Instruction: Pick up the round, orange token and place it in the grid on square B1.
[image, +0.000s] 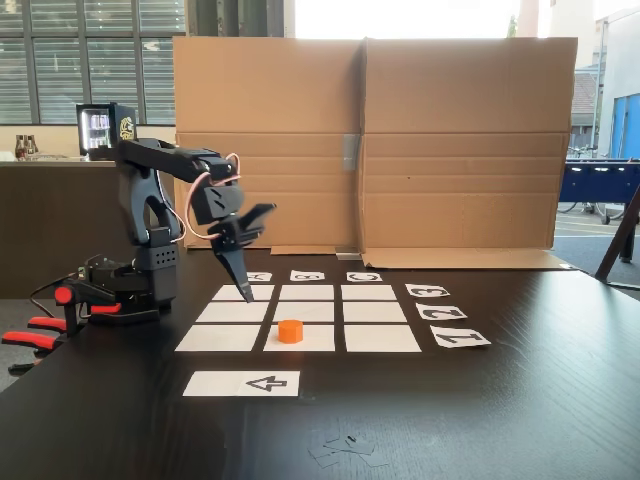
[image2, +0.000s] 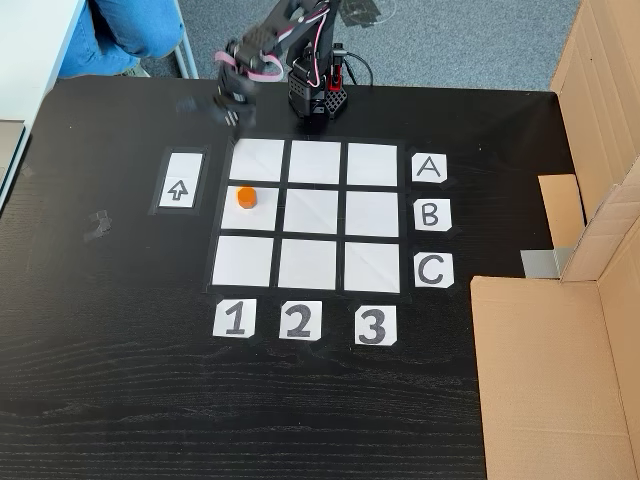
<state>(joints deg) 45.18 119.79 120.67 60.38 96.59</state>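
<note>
The orange token (image: 290, 331) (image2: 247, 197) lies flat on square B1 (image: 320, 340) (image2: 264, 210), the middle paper of the row lined up with the "1" card in the grid (image: 306, 312) (image2: 315, 215). Nothing touches the token. My gripper (image: 258, 252) (image2: 232, 108) hangs open and empty beside it, over the A1 corner of the grid. One finger points down well above the paper and the other is spread wide. It looks blurred in a fixed view from above.
A white strip with a black arrow (image: 242, 383) (image2: 178, 181) lies beside the "1" row. Cardboard walls (image: 370, 150) (image2: 560, 370) bound the far side. Red clamps (image: 40, 330) hold the arm's base. Paper scraps (image: 345, 447) lie near the table's front. A person's leg (image2: 130, 30) is off the table corner.
</note>
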